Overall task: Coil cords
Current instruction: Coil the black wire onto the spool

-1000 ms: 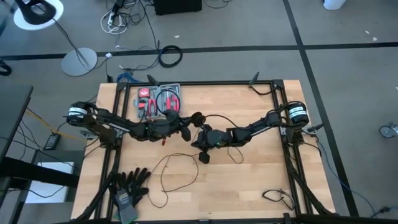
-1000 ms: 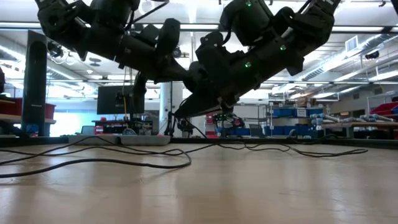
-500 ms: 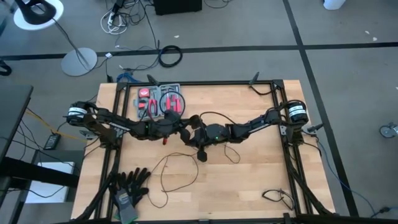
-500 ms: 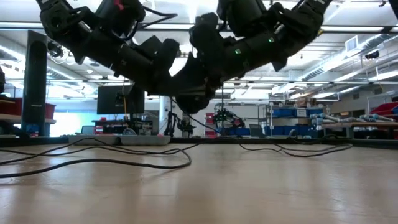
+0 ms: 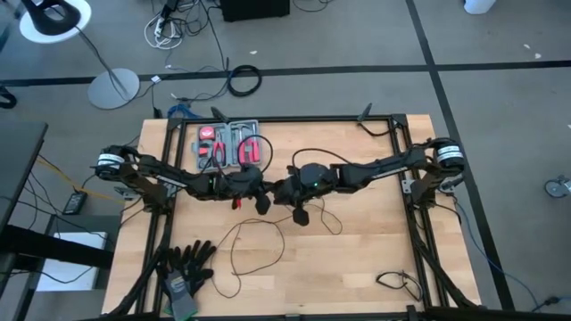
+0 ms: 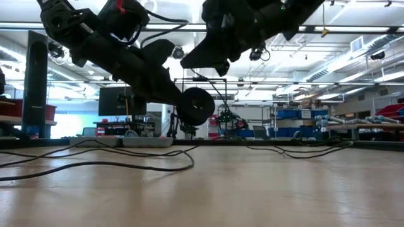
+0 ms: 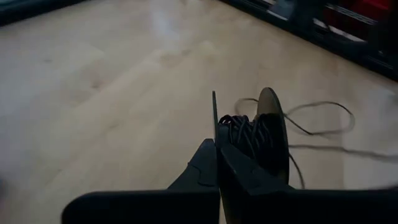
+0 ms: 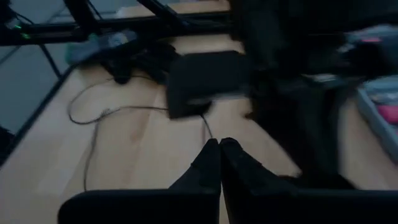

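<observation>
Cords: one thin black wire (image 5: 241, 245) lies in loose loops on the wooden worktop (image 5: 357, 250), in front of where the two arms meet at mid-table.
High view: the left pincer (image 5: 263, 201) and right pincer (image 5: 301, 214) sit just beside each other above the middle of the worktop; a tray of red-handled tools (image 5: 228, 143) stands at the far edge, dark gloves (image 5: 186, 267) at the near left corner, a pair of black-framed glasses at the near right.
Low view: the round black disc (image 6: 195, 105) shows, hanging clear of the worktop under the left arm, with wire trailing flat along the surface (image 6: 95, 165).
Left wrist view: the left pincer (image 7: 219, 163) is fully closed, its tips pinching the thin rim of a spool wound with black wire (image 7: 245, 134); a loop runs off over the wood.
Right wrist view: the right pincer (image 8: 219, 154) is closed tip to tip; whether a strand is caught between the tips is hard to tell, though wire (image 8: 93, 124) lies on the wood beyond.
Room: grey floor with a lamp base (image 5: 113, 87) and a thicker cable ring (image 5: 244, 81); shelving and ceiling lights behind.
</observation>
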Robot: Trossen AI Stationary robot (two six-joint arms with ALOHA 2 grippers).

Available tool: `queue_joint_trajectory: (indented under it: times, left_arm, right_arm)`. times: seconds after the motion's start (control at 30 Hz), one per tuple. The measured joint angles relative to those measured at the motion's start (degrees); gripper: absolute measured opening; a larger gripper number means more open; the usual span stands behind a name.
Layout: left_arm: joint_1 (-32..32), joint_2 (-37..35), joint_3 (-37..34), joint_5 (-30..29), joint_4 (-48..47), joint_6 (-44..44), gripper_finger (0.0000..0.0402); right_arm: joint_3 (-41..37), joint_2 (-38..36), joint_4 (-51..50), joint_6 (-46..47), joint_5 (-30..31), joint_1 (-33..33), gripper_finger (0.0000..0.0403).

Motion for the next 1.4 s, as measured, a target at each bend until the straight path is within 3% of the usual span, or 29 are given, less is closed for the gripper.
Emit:
queue_joint_trajectory:
  times: [0.2,0.53,0.73,0.83,1.03,1.4]
  left_arm:
    - [0.04,0.04,-0.04,6.48,0.64,0.24,0.0]
    - [0.07,0.04,-0.09,10.74,0.93,0.39,0.0]
    - [0.07,-0.07,-0.07,10.29,1.11,0.4,0.0]
    - [0.03,-0.04,-0.07,10.41,0.89,0.36,0.0]
    - [0.02,0.0,-0.09,10.55,0.61,0.39,0.0]
    - [0.27,0.02,-0.11,2.6,1.88,-0.1,0.0]
  right_arm:
    - [0.0,-1.68,-5.25,-0.6,5.06,-0.71,0.0]
    - [0.0,-1.65,-7.25,-0.58,9.3,-0.71,0.0]
    - [0.0,-1.61,-0.52,-2.41,6.74,-0.71,0.0]
    - [0.02,-1.61,-0.68,-2.51,8.72,-0.89,0.0]
    - [0.04,-1.61,-7.57,-0.61,10.07,-1.67,0.0]
    - [0.11,-2.77,-22.04,2.73,13.08,-2.01,0.0028]
